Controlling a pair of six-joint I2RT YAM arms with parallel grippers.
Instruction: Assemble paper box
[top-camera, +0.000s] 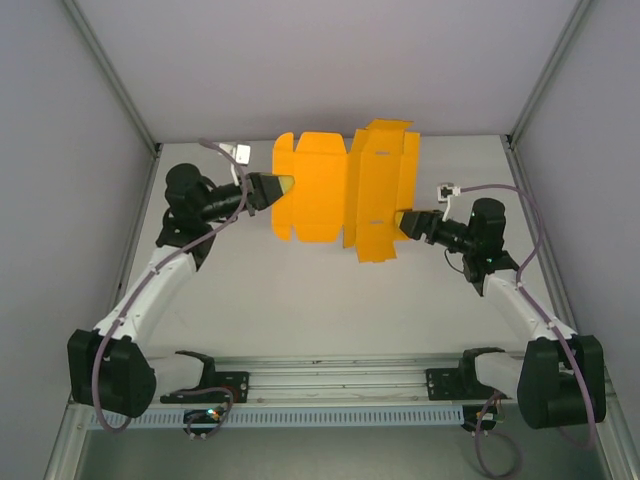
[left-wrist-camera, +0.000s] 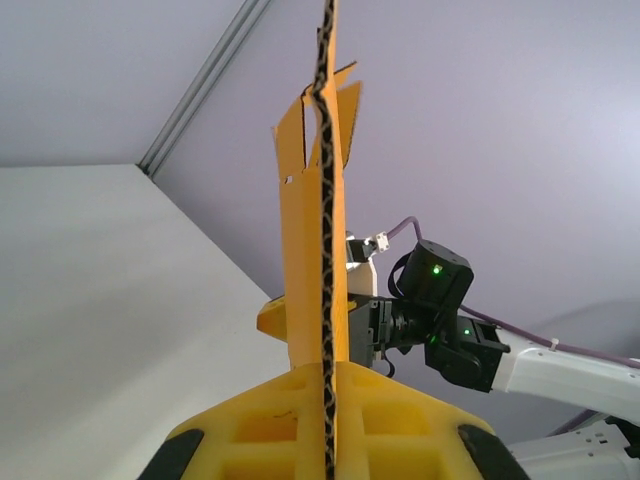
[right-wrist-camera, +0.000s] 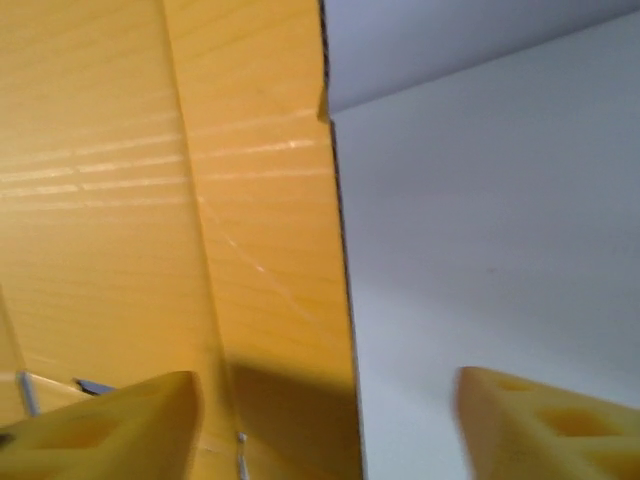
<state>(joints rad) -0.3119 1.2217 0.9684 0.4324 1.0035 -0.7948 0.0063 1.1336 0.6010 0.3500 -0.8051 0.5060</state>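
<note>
Left jaws clamp paper box (left-wrist-camera: 303, 300); right wrist view shows right jaws parted.

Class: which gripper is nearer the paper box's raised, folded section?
Right. The right gripper sits at that section's edge; the left gripper clamps the paper box at its opposite edge.

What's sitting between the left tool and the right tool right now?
The box, an unfolded orange sheet, spans that gap in the top view. The left tool clamps one edge; the right tool is open at the other.
</note>
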